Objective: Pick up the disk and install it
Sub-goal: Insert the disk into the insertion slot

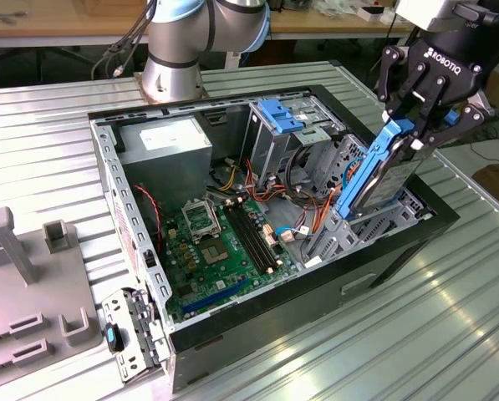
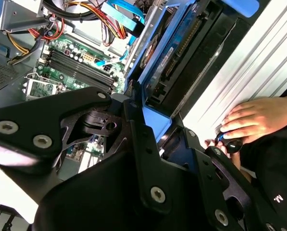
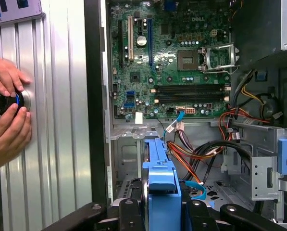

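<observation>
The disk, blue-framed, stands tilted with its lower end down inside the open computer case, at the exterior view's right. The black gripper is clamped on its upper edge. A person's hands rest on the ribbed metal table beside the case.

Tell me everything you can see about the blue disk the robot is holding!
The disk is a flat rectangle: a dark grey metal body in a bright blue plastic frame. The robot's hand is shut on its upper end. It stands tilted, its lower end dipping into the open computer case at the exterior view's right. Whether it touches anything there, I cannot tell.
</observation>
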Motion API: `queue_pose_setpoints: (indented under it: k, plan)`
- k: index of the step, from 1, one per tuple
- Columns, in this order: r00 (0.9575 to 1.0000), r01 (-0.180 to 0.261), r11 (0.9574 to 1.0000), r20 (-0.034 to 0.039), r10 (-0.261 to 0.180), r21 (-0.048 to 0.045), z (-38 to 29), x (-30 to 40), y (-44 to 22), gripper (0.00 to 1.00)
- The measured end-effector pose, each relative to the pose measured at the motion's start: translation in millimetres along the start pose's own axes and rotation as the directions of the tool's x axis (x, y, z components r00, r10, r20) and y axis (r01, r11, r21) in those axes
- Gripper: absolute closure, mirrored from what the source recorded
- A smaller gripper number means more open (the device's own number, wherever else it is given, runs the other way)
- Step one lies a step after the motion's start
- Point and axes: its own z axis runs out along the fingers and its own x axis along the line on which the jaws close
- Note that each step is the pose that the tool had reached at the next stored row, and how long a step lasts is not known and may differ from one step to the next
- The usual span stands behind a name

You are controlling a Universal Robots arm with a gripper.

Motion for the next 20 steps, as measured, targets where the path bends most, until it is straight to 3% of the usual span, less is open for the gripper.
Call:
queue_pose_setpoints:
  k: [10,11,12,13,15,20]
  plan:
    - [1.0,0.0,1.0,0.0047,0.0,-0.0002,4.5,-0.1,0.1,0.63]
    - [1.0,0.0,1.0,0.0049,0.0,-0.0001,4.1,-0.1,0.1,0.63]
    - [0.9999,0.01,1.0,0.0051,-0.01,0.0002,-3.7,0.2,-0.2,0.63]
    - [0.9996,0.026,0.9997,0.0055,-0.026,0.0008,-3.6,0.2,-0.8,0.63]
    - [0.9996,0.026,0.9997,0.0096,-0.026,-0.0002,3.5,-0.1,-2.0,0.63]
    - [0.9996,0.026,0.9997,0.0109,-0.026,-0.0006,7.8,-0.3,-2.8,0.63]
